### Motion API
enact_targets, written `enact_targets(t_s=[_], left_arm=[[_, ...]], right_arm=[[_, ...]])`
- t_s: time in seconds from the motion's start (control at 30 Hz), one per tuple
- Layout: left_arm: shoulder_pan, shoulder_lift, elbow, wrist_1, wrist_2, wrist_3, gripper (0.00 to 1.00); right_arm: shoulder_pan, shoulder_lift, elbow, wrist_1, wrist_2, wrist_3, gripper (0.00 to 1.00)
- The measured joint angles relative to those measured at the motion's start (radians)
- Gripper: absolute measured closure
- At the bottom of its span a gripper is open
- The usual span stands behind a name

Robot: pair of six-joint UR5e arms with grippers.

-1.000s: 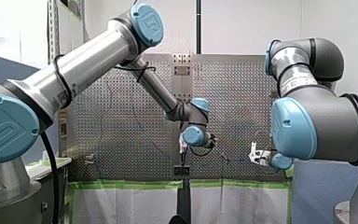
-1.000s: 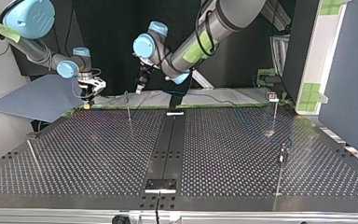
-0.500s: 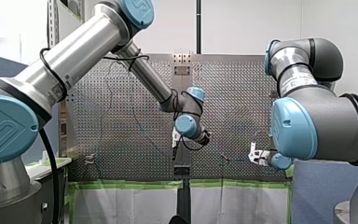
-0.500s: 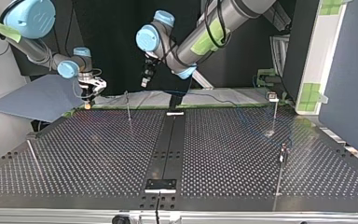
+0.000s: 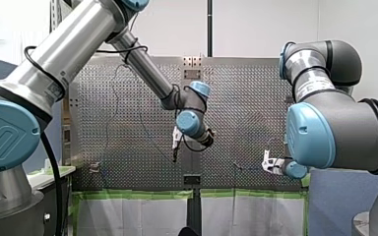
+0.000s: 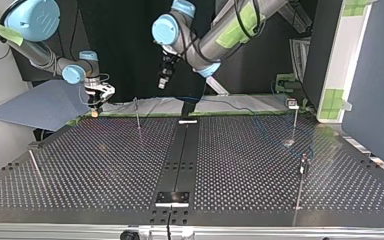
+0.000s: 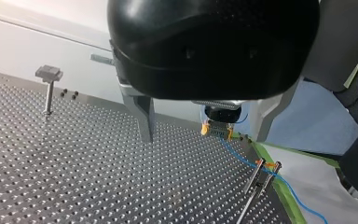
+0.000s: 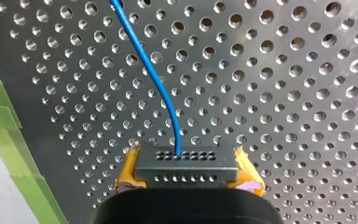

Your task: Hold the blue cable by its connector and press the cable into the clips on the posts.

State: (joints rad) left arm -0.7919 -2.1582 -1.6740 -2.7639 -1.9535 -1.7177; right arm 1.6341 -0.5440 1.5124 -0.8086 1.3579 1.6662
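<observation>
In the right wrist view my right gripper (image 8: 186, 181) is shut on the black connector (image 8: 186, 164), its yellow pads (image 8: 129, 175) pressed to the sides. The blue cable (image 8: 154, 79) runs from the connector away over the perforated table (image 8: 284, 93). In the left wrist view my left gripper (image 7: 204, 137) hangs above the table, metal fingers (image 7: 144, 116) open and empty. Ahead of it the cable (image 7: 242, 158) passes thin posts (image 7: 254, 176). In the top view my left gripper (image 6: 164, 80) is raised to the right of a post (image 6: 137, 116); my right gripper (image 6: 96, 106) is low at the far edge.
More posts stand at the top view's right (image 6: 295, 120), (image 6: 302, 175) and left (image 6: 35, 167). A clip-topped post (image 7: 49, 88) shows beside my left gripper. A black strip (image 6: 180, 155) crosses the table's middle. Green tape (image 6: 240, 113) lines the far edge; a blue-grey board (image 6: 40, 105) lies left.
My left arm has lifted its gripper higher above the table and swung it toward the front view's left. My right gripper has stayed in place with the connector.
</observation>
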Motion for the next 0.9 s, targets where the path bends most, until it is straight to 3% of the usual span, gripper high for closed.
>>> enact_targets(t_s=[0.9], left_arm=[[0.008,0.23,-0.23,0.024,-0.04,-0.015,0.01]], right_arm=[[0.005,0.0,0.0,-0.002,-0.001,-0.002,1.0]])
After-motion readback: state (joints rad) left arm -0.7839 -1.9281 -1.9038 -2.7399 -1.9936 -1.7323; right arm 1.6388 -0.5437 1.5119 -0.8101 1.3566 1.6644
